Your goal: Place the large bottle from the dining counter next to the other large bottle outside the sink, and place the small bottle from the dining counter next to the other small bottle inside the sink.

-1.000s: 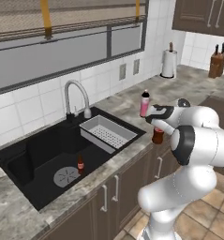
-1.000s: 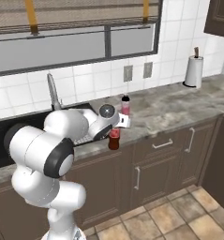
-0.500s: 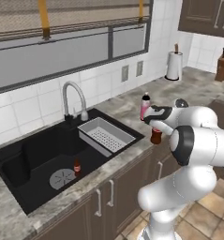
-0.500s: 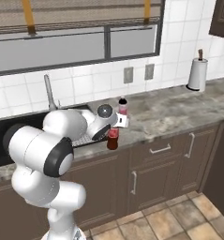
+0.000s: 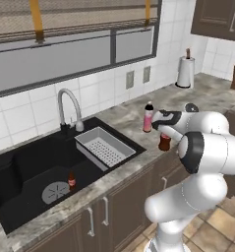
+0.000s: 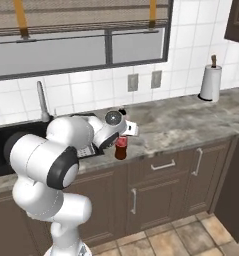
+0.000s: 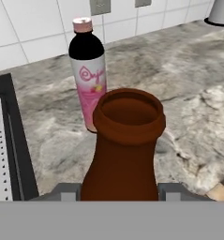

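Gripped the large bottle (image 5: 164, 142) upright, gripper (image 7: 120, 193) closed on its upper part with one dark fingertip (image 7: 69, 192) showing on either side in the hand view. Saw a brown body narrowing to a wide neck and a round rim at the top. Found it over the front edge of the wall counter (image 5: 124, 118), to the right of the sink (image 5: 20, 162) and outside it; could not tell whether its base touched the stone or hung just above. Noted the pink bottle (image 5: 148, 117) just beside it, further back toward the tiled wall, upright on the counter, dark above a pink label, with a pale pink cap; apart from the held bottle, not touching. Placed the grey drain tray (image 5: 104, 147) left of both bottles, set in the sink's right side near the rim. Spotted a small bottle (image 5: 71, 179) upright on the floor of the black basin, close to the round drain and in front of the tray's near corner. Marked the curved chrome tap (image 5: 70, 106) behind the basin. Made out a paper towel roll (image 5: 186, 71) well off to the right, against the wall.
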You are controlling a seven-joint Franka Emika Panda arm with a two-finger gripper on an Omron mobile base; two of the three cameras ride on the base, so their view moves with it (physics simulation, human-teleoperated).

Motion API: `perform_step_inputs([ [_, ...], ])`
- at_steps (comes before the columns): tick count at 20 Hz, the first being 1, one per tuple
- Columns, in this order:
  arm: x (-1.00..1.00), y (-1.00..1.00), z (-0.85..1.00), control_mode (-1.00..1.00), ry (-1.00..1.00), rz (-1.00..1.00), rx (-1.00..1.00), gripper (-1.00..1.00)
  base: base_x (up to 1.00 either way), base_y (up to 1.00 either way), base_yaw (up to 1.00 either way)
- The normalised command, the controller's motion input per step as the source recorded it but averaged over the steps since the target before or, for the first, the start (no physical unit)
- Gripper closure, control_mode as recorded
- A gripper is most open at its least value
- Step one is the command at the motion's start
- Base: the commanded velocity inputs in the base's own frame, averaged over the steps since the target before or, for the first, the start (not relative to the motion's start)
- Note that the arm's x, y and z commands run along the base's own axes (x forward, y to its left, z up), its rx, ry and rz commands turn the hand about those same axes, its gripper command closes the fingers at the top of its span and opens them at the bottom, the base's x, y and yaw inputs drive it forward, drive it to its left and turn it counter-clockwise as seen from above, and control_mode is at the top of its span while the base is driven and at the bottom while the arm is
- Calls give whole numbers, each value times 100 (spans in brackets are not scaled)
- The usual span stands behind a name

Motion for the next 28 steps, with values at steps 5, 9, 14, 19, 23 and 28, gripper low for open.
perform_step_inputs([
  [5, 0, 0, 0, 100, 0, 0, 0, 100, 6, -20, 17],
  [9, 0, 0, 0, 100, 0, 0, 0, 100, 0, -37, 16],
  [14, 0, 0, 0, 100, 0, 0, 0, 100, 0, -54, 13],
  [19, 0, 0, 0, 100, 0, 0, 0, 100, 0, -49, 13],
  [23, 0, 0, 0, 100, 0, 0, 0, 100, 0, -20, 17],
  [28, 0, 0, 0, 100, 0, 0, 0, 100, 0, -1, 20],
])
